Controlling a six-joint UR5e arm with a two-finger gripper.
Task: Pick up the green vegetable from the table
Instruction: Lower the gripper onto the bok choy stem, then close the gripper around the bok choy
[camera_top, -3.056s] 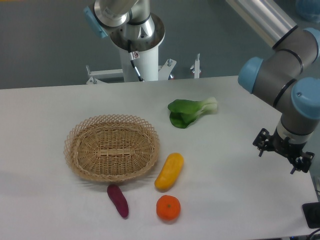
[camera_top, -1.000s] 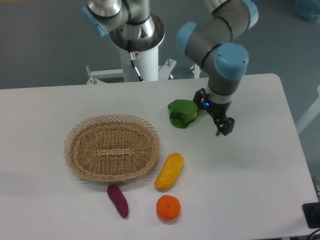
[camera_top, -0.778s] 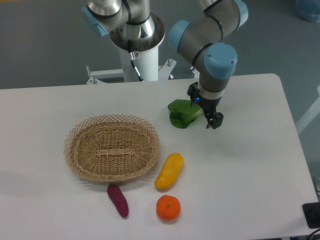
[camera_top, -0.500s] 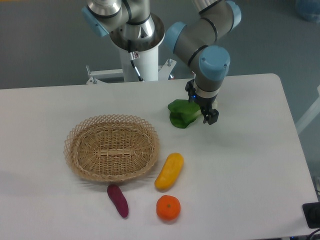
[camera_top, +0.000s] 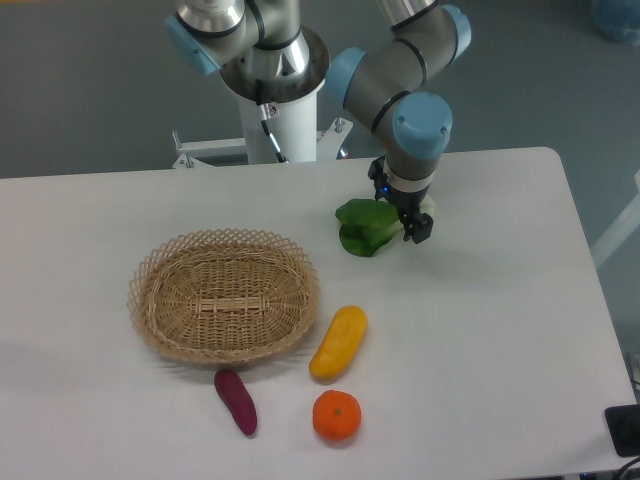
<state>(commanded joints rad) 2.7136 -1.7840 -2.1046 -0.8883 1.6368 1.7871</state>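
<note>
Gripper (camera_top: 402, 212) poised over the bok choy's (camera_top: 366, 226) pale stem end, leaves trailing left; jaws' state unclear.

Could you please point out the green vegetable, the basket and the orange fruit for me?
green vegetable (camera_top: 362, 226), fixed camera view, on its dark leaves
basket (camera_top: 290, 259), fixed camera view, on the woven rim at its right back side
orange fruit (camera_top: 336, 416), fixed camera view, on the middle of its skin

green vegetable (camera_top: 365, 226) stem behind gripper (camera_top: 400, 211)
</note>
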